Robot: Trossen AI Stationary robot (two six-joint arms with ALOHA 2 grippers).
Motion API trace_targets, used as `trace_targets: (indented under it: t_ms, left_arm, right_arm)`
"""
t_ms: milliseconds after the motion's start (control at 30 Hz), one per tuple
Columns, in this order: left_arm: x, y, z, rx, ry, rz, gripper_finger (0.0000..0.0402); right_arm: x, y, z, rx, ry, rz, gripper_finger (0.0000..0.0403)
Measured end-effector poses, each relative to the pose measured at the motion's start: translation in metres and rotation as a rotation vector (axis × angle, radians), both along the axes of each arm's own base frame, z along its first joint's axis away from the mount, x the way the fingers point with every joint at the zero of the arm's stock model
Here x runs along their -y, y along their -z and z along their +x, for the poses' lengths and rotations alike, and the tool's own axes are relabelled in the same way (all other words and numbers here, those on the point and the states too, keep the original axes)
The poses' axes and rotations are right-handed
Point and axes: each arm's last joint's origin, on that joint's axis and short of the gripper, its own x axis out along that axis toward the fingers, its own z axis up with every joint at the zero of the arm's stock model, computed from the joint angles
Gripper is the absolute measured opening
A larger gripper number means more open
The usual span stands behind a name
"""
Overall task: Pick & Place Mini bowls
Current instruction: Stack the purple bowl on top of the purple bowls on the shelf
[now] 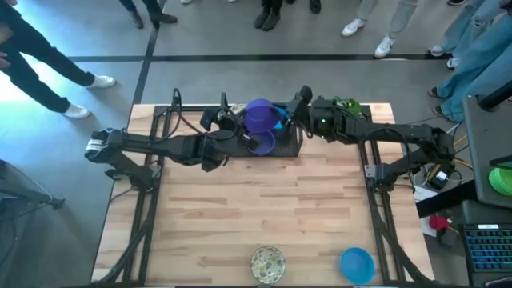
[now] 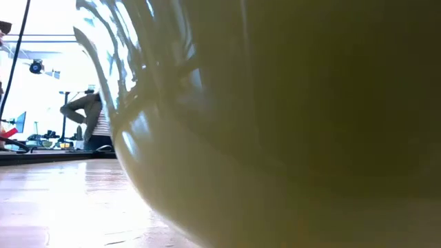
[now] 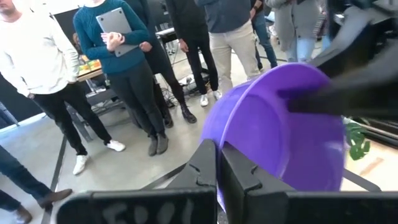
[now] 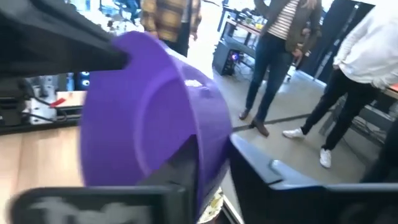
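A purple mini bowl is held up tilted over the black mesh tray at the table's far middle, between both grippers. My left gripper comes at it from the left and my right gripper from the right; the left is shut on it, the right still closing. A second purple bowl sits in the tray below, with a bit of a blue bowl beside it. A cream speckled bowl and a blue bowl stand on their bases at the near edge. My left gripper pinches the purple bowl's rim between its two fingers, coming level from the table's left. The bowl stands on edge, lifted clear, its hollow facing this wrist camera. My right gripper is closing on the opposite rim from the table's right. One finger lies inside the hollow and the other finger is on the outer wall. The bowl is clear of the tray.
The cream bowl stands right in front of the low camera and fills most of that view. A green plant sits at the far edge by the right arm. Several people stand beyond the far edge. Bare wood lies between the tray and the near bowls.
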Motion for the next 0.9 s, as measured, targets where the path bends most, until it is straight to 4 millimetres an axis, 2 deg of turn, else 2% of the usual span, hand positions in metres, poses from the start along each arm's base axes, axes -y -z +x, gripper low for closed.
trace_targets:
  t_ms: [67, 133, 367, 700, 900]
  left_arm:
    - [0.0, 0.0, 0.0, -0.001, 0.009, -0.002, 0.0]
    - [0.001, 0.0, 0.001, 0.001, 0.018, -0.002, 0.0]
    - [-0.001, 0.0, 0.001, 0.0, 0.031, -0.005, 0.002]
    - [0.0, 0.0, 0.001, 0.013, 0.033, -0.014, 0.0096]
    - [0.006, -0.007, -0.008, 0.01, 0.056, -0.012, 0.0122]
  right_arm:
    - [0.001, 0.0, 0.0, 0.001, 0.012, 0.001, 0.0032]
    - [0.001, -0.001, 0.0, -0.003, 0.022, -0.007, 0.0019]
    - [0.001, -0.002, -0.002, -0.006, 0.036, -0.01, 0.0012]
    - [0.001, 0.001, -0.002, -0.012, 0.034, 0.018, 0.0011]
    - [0.011, 0.007, -0.006, -0.029, 0.056, 0.128, 0.001]
